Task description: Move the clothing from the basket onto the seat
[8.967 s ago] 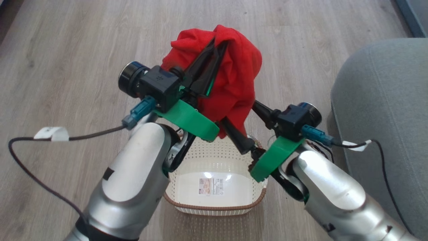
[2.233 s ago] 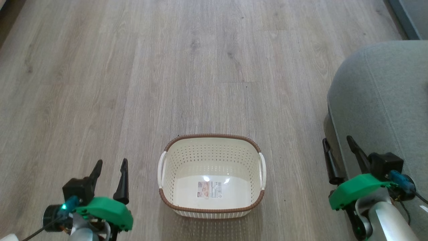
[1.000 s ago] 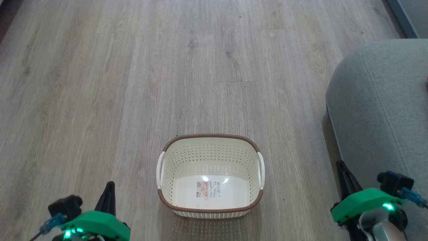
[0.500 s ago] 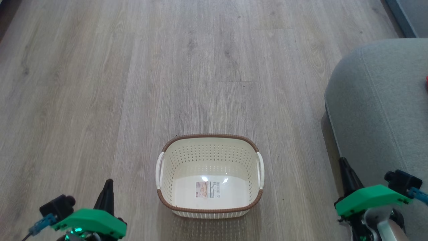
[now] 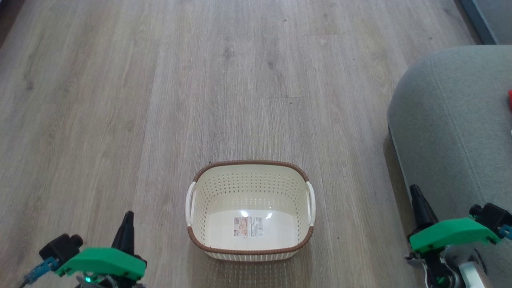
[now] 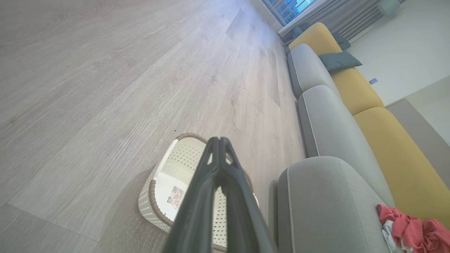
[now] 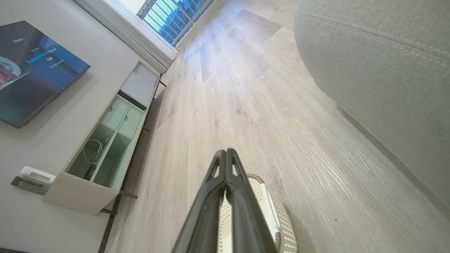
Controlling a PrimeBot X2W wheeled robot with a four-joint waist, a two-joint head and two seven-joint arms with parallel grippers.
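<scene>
- Two grippers sit low in our head view: our left gripper is at the bottom left over the floor, and our right gripper is at the bottom right, just beside the front edge of the seat.
- Our left gripper is narrow: in the left wrist view its fingers press together up to the tip, and they hold nothing.
- Our right gripper is narrow too: in the right wrist view its two fingers meet along their length, with nothing between them.
- The basket stands upright on the floor between our grippers, apart from both, with its open top facing our head camera.
- A label sits on the basket's bottom, with a glare of light just above it.
- The seat takes up the right side of our head view, near the basket but not touching it.
- The clothing lies crumpled on top of the seat in our left wrist view, red with a white bit at one edge, well apart from the basket.
- In our head view a sliver of red shows on the seat at the right edge.
- Beyond the seat, our left wrist view shows more grey and yellow cushions and a dark pillow.
- Our right wrist view shows a screen on the wall, a low cabinet and a window.
</scene>
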